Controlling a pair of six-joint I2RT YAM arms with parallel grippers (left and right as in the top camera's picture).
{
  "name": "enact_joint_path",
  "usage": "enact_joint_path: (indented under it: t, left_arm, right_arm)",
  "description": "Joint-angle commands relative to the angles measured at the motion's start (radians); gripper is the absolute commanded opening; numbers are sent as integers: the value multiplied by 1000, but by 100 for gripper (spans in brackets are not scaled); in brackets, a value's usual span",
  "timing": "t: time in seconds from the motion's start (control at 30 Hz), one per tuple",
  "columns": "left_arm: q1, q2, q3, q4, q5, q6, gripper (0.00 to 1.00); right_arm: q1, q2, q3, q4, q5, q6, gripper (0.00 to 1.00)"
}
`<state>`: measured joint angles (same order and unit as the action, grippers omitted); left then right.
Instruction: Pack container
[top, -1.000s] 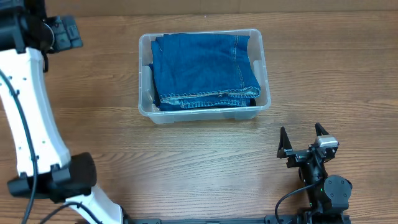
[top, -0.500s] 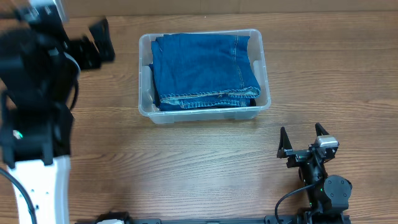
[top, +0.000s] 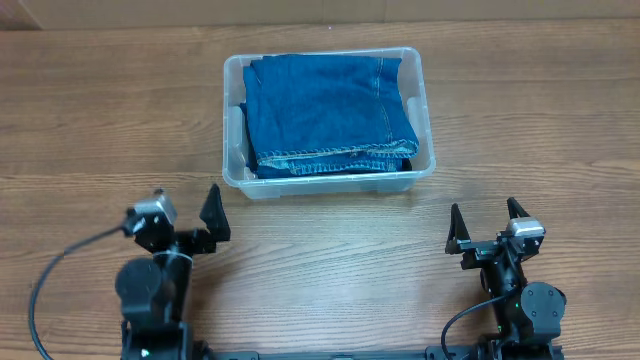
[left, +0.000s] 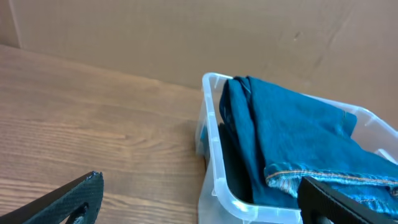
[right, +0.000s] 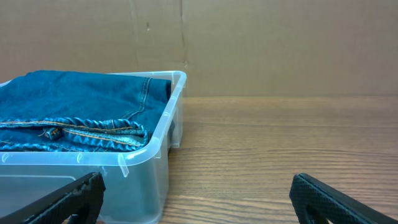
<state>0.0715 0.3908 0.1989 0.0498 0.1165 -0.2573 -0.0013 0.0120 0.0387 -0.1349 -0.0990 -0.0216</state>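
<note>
Left arm (top: 150, 292): folded low at the lower left of the overhead frame, wrist aimed at the top of the frame.
Left gripper (top: 185, 215): spread wide and holding nothing; tilted only slightly, with its wrist camera (top: 150, 212) on top.
Left fingers (left: 65, 200): black, one in each bottom corner of the left wrist view, far apart.
Right arm (top: 527, 305): folded low at the lower right of the overhead frame, wrist aimed at the top of the frame.
Right gripper (top: 482, 212): spread wide and holding nothing.
Right fingers (right: 68, 199): black, one in each bottom corner of the right wrist view, level with each other.
</note>
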Motion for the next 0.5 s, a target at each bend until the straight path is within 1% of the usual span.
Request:
enact_joint_path:
  t: [0.0,0.1,0.17,0.27,0.3,0.37,0.47]
  left_arm:
    - [0,-84,-70,19,-23,-13,100]
    - [0,-193,-148,19,-46,-13,100]
    - [0,-235,-185,18,-45,-13,100]
    - [-1,-258,-194,-2,-68,-8,100]
    - [-1,-277,-194,-30,-76,-7,100]
    - [-1,-339,-194,-130,-77,21,100]
    - [-27,-386,-194,-128,-89,87,100]
  right_arm:
    - [-6,-9,-5,3,1,7,100]
    - [-6,-9,-5,3,1,7,100]
    - [-6,-9,-5,3,1,7,100]
    - [-6,-9,-5,3,1,7,100]
    - [-6,-9,-5,3,1,7,100]
    - [-6,-9,-5,3,1,7,100]
    - [-6,-9,-5,3,1,7,100]
